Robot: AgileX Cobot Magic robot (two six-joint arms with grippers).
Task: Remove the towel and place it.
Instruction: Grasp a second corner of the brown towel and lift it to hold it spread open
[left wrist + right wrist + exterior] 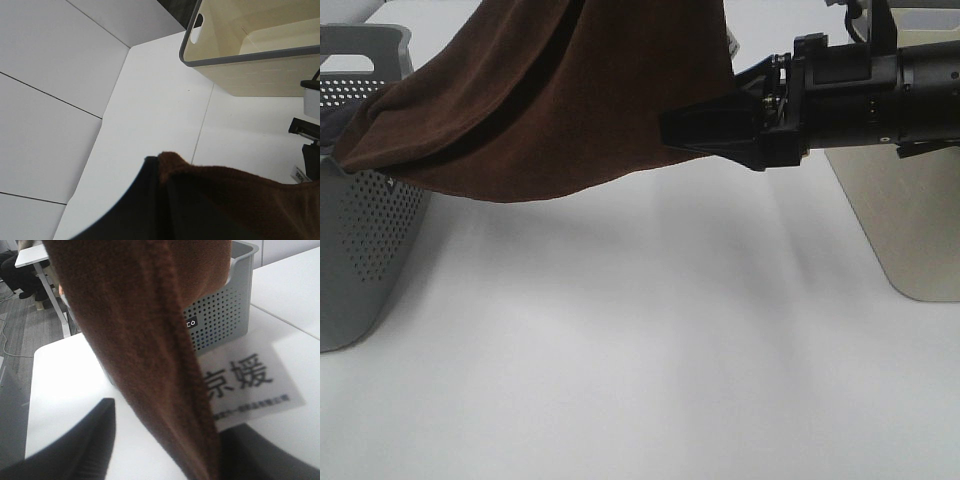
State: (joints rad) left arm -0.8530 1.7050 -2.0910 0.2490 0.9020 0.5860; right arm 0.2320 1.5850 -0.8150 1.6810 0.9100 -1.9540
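Logging white tabletop (640, 350) nearest; perforated grey plastic basket (370, 230) left, beige plastic bin (910, 220) right. Reddish-brown plush towel (540, 100) hangs between, long axis crosswise, end on basket. My left gripper (159, 175) clenches it; right gripper (670, 128) straddles it, unclamped.

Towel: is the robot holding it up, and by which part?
Yes. The left gripper pinches the towel at a bunched edge. The right gripper straddles its side hem; whether it grips is unclear.
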